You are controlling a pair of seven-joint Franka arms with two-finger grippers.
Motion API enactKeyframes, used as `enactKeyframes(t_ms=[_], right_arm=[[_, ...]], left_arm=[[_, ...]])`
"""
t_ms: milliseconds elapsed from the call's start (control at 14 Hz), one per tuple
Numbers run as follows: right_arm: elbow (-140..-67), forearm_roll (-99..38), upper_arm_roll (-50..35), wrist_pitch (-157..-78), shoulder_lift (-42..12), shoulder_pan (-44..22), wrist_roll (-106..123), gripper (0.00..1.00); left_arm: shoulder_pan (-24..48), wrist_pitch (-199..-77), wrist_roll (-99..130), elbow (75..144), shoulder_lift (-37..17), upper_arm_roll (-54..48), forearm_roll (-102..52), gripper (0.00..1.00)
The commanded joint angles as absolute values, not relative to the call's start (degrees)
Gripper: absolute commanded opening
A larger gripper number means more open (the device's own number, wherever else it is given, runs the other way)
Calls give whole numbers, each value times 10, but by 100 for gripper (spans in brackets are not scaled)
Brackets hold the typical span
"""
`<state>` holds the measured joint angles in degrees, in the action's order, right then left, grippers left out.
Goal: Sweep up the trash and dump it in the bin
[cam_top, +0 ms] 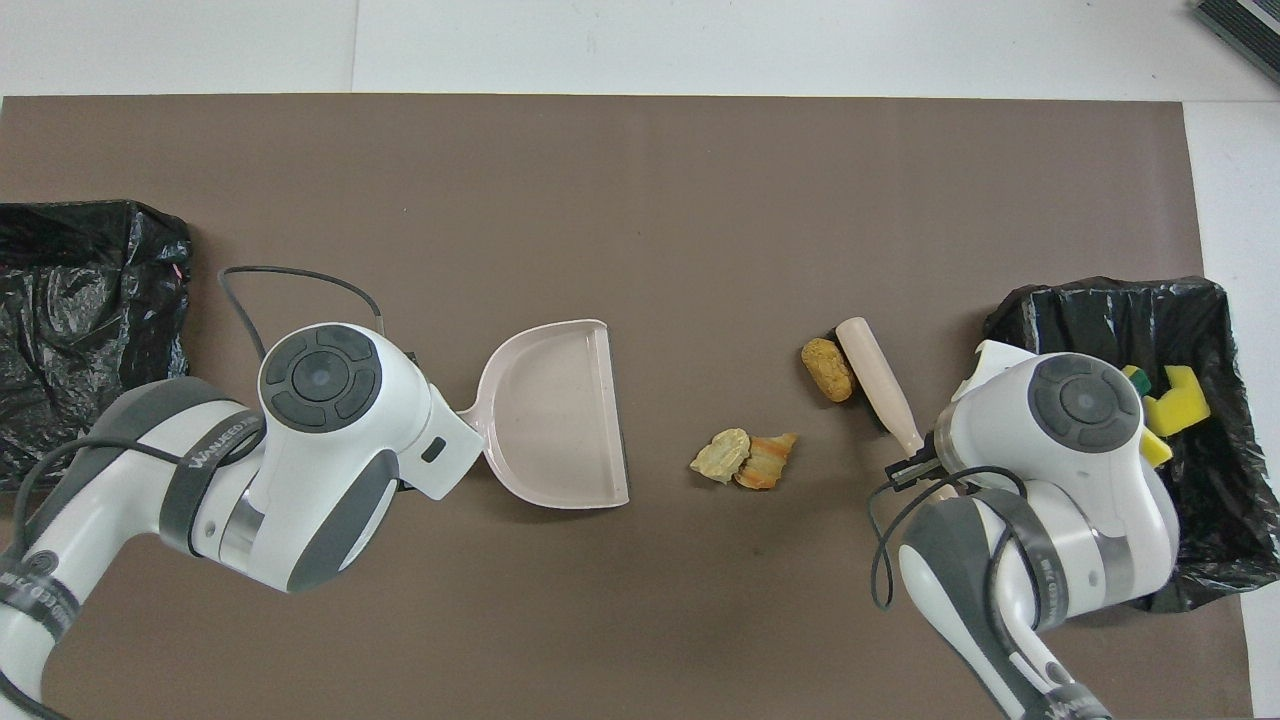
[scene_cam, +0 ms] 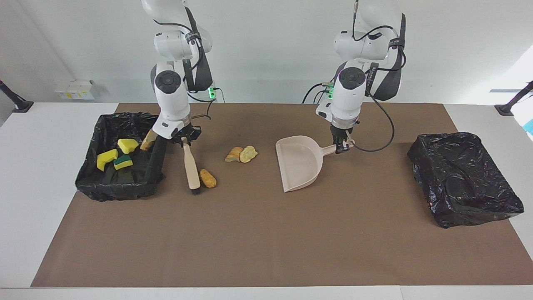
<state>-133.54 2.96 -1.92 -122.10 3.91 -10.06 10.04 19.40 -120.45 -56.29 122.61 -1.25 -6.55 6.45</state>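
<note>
Brush set beside a lone scrap, dustpan waiting well apart.

The right tool [scene_cam: 183, 138] is clamped on the brush [scene_cam: 192, 168], bristles touching the desk [scene_cam: 266, 241] beside the tan scrap [scene_cam: 207, 178]; the left tool [scene_cam: 342, 146] grips the dustpan [scene_cam: 300, 167] handle. Two more scraps [scene_cam: 241, 154] lie between brush and pan. The pan's mouth is well apart from the tan scrap, so a hard sweep could roll it past the lip or scatter the pair. The bin [scene_cam: 125, 183] beside the brush holds yellow sponge chunks [scene_cam: 118, 155], one green-topped, and a pastry piece [scene_cam: 146, 142]; the other bin [scene_cam: 464, 179] shows nothing inside.
</note>
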Motion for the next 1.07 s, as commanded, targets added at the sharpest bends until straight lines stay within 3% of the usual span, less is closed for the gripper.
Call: enactKeyframes(t_ms=[0,358,572,1002], right_arm=[[-1339,-19,-19,-1228,52,-145,147,0],[-1286,-59,-19,-1213,35,-176,144,0],[-1256,-51,-16,-1145,58,-160,66,0],[-1400,-49,-19,-1190,167,-155,-141,0]], left_arm=[[202,-1229,-545,1248,7,-60,55,0],[205,-1229,-545,1248,8,-60,49,0],[218,-1228,-545,1249,9,-60,49,0],[242,-1236,-546,1253,3,-60,49,0]])
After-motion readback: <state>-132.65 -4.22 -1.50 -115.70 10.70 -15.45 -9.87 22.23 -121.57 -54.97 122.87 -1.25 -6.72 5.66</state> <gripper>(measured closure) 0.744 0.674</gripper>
